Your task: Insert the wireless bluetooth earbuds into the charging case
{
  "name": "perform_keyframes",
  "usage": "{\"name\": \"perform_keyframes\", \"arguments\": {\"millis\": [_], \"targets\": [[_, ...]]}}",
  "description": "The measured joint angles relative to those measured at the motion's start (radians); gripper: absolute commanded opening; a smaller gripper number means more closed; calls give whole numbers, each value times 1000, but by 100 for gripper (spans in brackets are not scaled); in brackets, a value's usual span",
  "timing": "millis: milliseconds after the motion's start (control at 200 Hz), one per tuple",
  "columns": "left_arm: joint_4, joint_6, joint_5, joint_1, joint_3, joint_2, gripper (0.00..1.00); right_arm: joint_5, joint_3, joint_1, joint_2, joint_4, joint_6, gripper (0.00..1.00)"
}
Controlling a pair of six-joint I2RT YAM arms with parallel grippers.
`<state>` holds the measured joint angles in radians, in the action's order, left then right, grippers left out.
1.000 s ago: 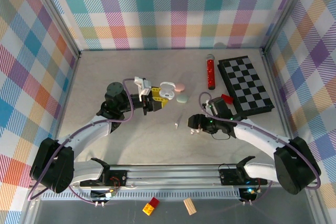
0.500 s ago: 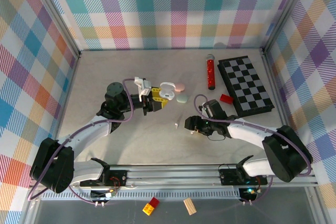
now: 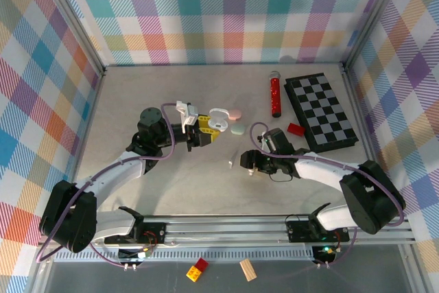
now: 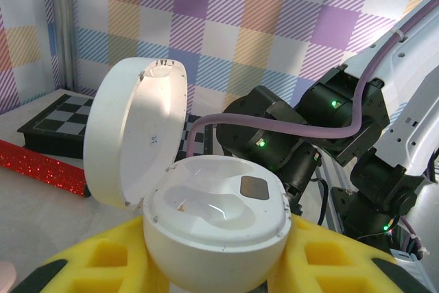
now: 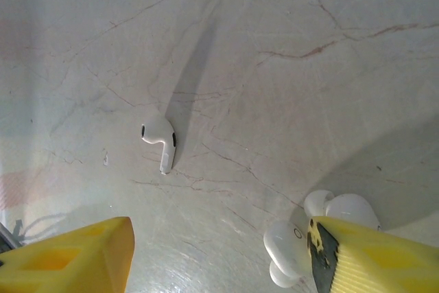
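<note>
My left gripper (image 3: 206,130) is shut on the white charging case (image 3: 218,120) and holds it above the table. In the left wrist view the case (image 4: 212,224) sits between yellow pads (image 4: 336,259), its lid (image 4: 130,135) swung up and both wells bare. My right gripper (image 3: 248,163) stands open, low over the table. In the right wrist view (image 5: 219,265) a white stemmed earbud (image 5: 159,141) lies ahead of the jaws, and two rounded white earbuds (image 5: 288,248) rest against the right pad (image 5: 370,259). From above, the stemmed earbud (image 3: 230,163) lies just left of that gripper.
A pink case (image 3: 234,113) and a pale green case (image 3: 237,128) lie right of the held case. A red glitter tube (image 3: 275,96), a chessboard (image 3: 320,111) and a red block (image 3: 296,128) sit at the right. The right arm (image 4: 288,149) is to the right of the case.
My right gripper has slid left along the table, closer to the stemmed earbud. The left gripper and the held case have not moved.
</note>
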<state>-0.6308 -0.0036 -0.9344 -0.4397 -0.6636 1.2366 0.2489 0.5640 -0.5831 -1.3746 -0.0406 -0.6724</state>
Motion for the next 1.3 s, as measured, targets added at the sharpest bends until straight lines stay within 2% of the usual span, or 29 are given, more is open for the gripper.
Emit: {"name": "perform_keyframes", "arguments": {"millis": [180, 355, 570, 705, 1300], "targets": [[1, 0, 0, 0, 0, 0, 33, -10, 93, 4, -50, -66, 82, 69], [3, 0, 0, 0, 0, 0, 33, -5, 122, 8, -24, -89, 120, 70], [3, 0, 0, 0, 0, 0, 33, 34, 30, 9, 80, -86, 84, 68], [3, 0, -7, 0, 0, 0, 33, 41, -35, 9, 91, -81, 44, 68], [3, 0, -18, 0, 0, 0, 33, 66, -15, 9, -45, 27, 21, 68]]}}
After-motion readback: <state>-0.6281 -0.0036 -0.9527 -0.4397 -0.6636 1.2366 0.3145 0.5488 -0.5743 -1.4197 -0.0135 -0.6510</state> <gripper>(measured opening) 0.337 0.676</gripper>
